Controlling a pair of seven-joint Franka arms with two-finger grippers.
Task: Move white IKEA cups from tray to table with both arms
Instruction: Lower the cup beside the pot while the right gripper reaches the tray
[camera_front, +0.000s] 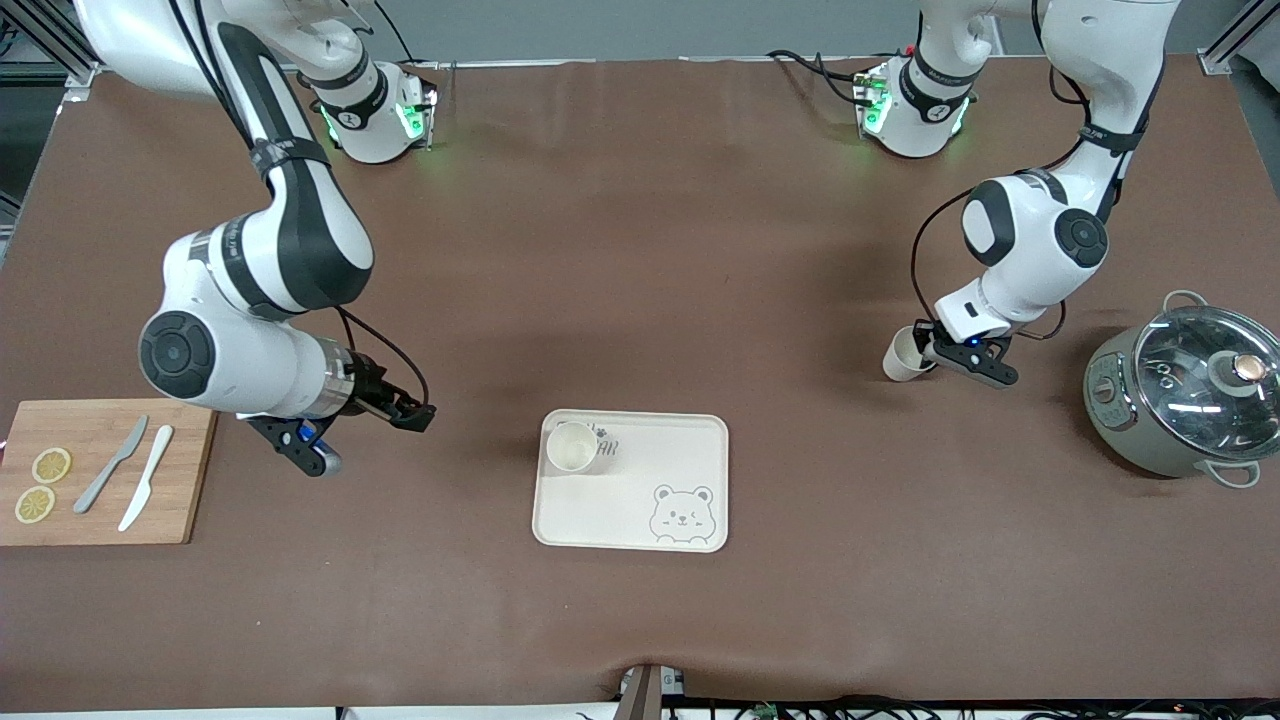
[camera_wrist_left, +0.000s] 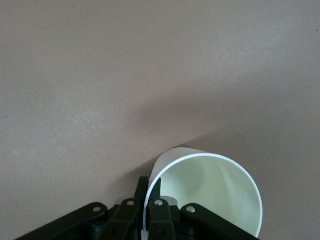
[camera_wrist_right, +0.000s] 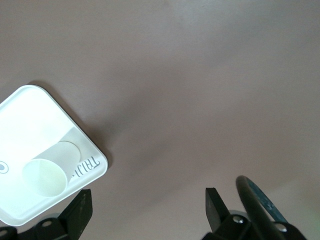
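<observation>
Cup (camera_front: 573, 446) on tray (camera_front: 640, 530), beside right tool (camera_front: 372, 432).

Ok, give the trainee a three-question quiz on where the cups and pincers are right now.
1. True or false: one white cup stands upright on the bear tray.
2. Which pincer grips the other cup? A) left pincer B) right pincer C) neither
3. Fill in: the right pincer is open and empty, between the tray and the ____ board.

Key: 1 true; 2 A; 3 cutting
</observation>
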